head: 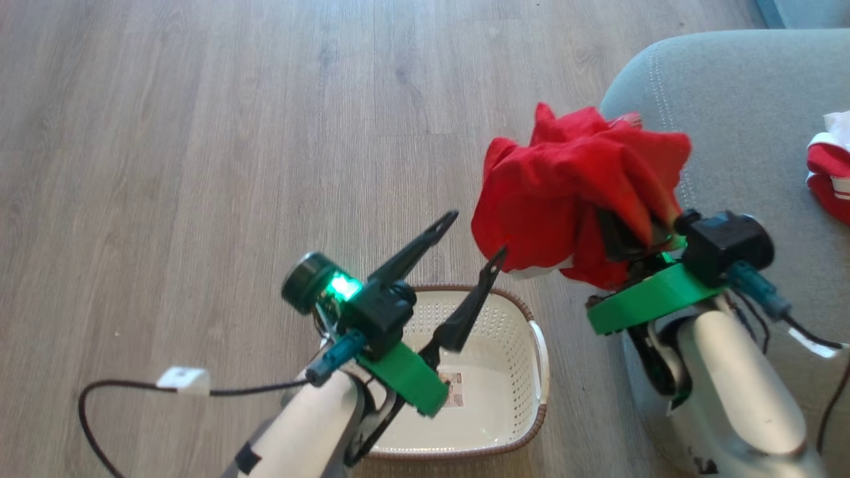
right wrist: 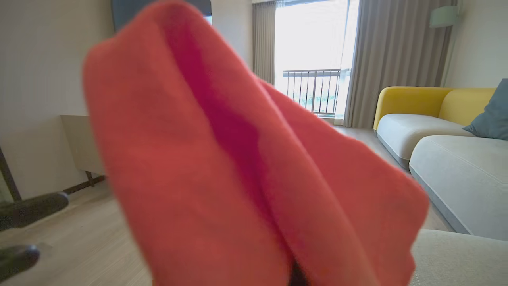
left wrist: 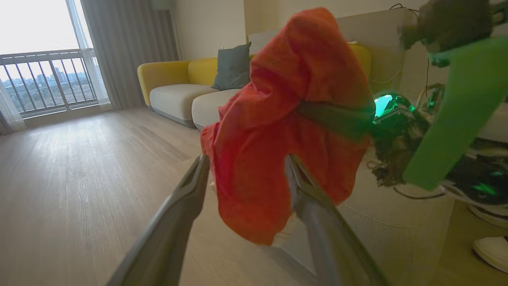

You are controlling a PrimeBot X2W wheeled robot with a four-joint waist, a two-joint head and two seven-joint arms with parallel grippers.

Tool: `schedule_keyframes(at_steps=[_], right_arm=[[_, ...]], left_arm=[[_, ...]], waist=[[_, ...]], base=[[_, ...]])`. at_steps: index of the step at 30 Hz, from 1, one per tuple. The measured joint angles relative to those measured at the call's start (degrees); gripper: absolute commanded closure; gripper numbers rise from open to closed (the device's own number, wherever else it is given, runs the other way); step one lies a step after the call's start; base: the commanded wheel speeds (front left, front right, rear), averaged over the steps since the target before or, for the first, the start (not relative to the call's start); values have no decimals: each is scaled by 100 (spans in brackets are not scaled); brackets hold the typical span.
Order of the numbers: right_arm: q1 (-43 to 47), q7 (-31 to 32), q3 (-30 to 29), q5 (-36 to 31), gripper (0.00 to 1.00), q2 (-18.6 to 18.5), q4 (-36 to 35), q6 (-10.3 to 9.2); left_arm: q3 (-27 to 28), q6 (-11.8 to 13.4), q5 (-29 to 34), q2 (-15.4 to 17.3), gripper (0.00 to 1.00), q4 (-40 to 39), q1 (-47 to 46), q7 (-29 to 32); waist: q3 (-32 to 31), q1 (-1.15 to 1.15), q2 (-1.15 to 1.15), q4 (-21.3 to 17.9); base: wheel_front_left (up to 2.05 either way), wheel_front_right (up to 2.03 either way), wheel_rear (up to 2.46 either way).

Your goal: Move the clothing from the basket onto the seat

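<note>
Clothing is partly moved: the red garment with white trim [head: 830,176] already lies on the seat [head: 744,119], off to the far side of the right claw [head: 624,245]. The plain red garment [head: 571,192] is out of the basket [head: 534,345] but not yet put down. It hangs bunched over the right claw, which is pressed together on it with its fingers buried in the folds. The bundle hangs in the air just by the seat's rounded corner, over the wooden floor [head: 199,133].

The basket sits directly under the left claw [head: 478,232]. What shows of its bottom past that arm carries only a label sticker [head: 453,390]. By my reading one step is left: carry the held garment over the cushion and let it go.

The right forearm rises from the lower right, close against the seat's front, with its wrist bent so the claw points up and toward the left claw. The left forearm comes up over the basket with its fingers aimed at the bundle. That claw is spread wide and grips nothing. In the left wrist view the cloth hangs at its fingertips; I cannot tell whether they touch it.
</note>
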Motion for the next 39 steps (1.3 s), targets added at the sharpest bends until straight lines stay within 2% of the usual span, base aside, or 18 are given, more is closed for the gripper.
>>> schedule_keyframes(at_steps=[13,19,31,39], right_arm=[[520,0,-1497,-171,100,7,-269,0],[801,0,-1901,-172,100,32,-280,0],[910,0,-2058,-174,100,149,-347,0],[894,0,-2059,-222,100,151,-443,0]], left_arm=[[131,-200,343,2,0,372,564,0],[238,-205,352,2,0,448,724,0],[321,-245,350,3,0,487,823,0],[299,-246,369,7,0,436,821,0]], waist=[[-23,0,0,-44],[-26,0,0,-89],[8,0,0,-319],[90,0,0,-802]], base=[[0,0,0],[0,0,0],[0,0,0],[0,0,0]])
